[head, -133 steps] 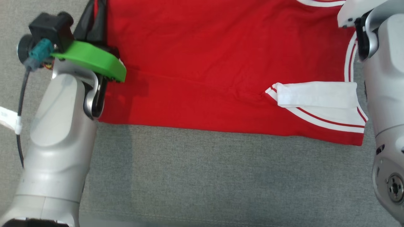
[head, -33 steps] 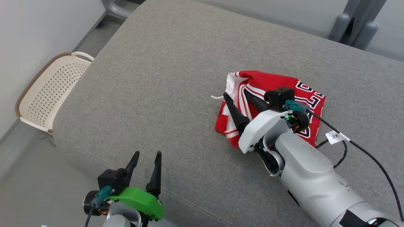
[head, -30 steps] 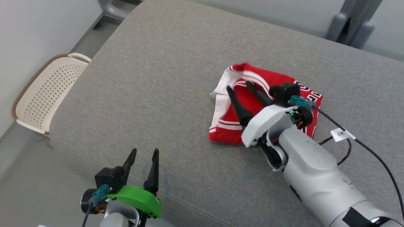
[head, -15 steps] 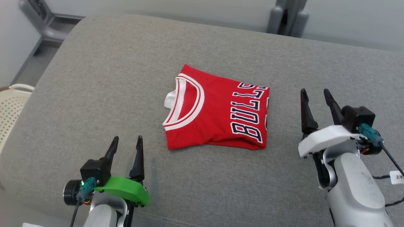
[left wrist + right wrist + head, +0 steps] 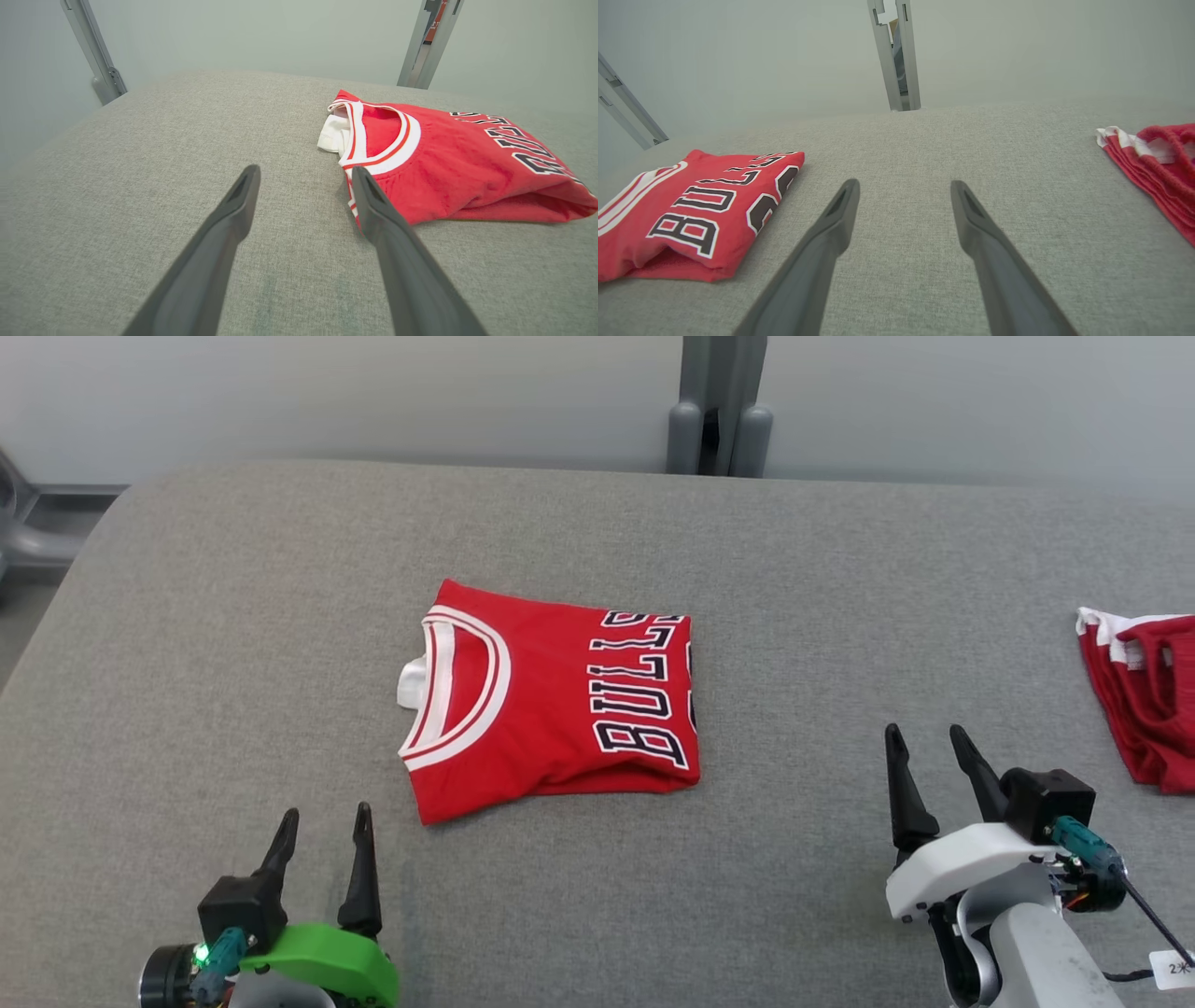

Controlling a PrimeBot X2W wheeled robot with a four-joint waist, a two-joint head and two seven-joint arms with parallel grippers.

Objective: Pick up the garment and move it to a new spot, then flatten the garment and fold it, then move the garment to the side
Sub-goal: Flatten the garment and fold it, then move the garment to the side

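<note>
Red folded jersey (image 5: 551, 695) lay mid-frame on the grey surface (image 5: 280, 616), seemingly released, as left fingers (image 5: 359, 877) and right fingers (image 5: 904, 793) stood wide open, empty, below.

Folded red garment (image 5: 551, 695) with white-trimmed collar and black lettering, flat on the grey surface (image 5: 233, 616).

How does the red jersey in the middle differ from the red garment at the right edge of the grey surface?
The middle jersey lies folded flat; the right garment lies bunched. The middle jersey shows black lettering; the right garment shows none. Both are red with white trim.
</note>
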